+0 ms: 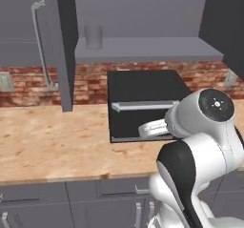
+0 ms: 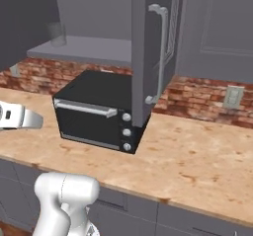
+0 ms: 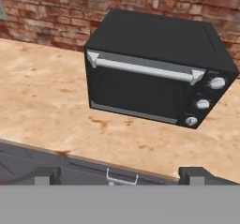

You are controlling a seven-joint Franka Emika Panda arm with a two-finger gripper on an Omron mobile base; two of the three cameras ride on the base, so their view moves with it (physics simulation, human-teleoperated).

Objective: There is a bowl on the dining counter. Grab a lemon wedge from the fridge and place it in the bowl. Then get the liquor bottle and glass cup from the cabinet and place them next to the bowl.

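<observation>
The claw (image 3: 119, 174), spread wide and empty, hangs low facing the toaster oven (image 3: 157, 85), apparently well below the shelved glass cup (image 1: 93, 36).

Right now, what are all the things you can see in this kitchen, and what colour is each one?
glass cup: one, see-through grey, standing upright on the shelf inside the open cabinet.
cabinet: one, grey, on the wall above the counter, both doors swung open, silver bar handles.
toaster oven: one, black with a silver handle and three white knobs, on the counter under the cabinet, door shut.
counter: one, tan speckled top, grey drawer fronts below.
brick wall: one, red-brown, behind the counter.
wall sockets: two, pale grey, on the brick.
gripper: one, dark finger tips, open, holding nothing, facing the toaster oven.
</observation>
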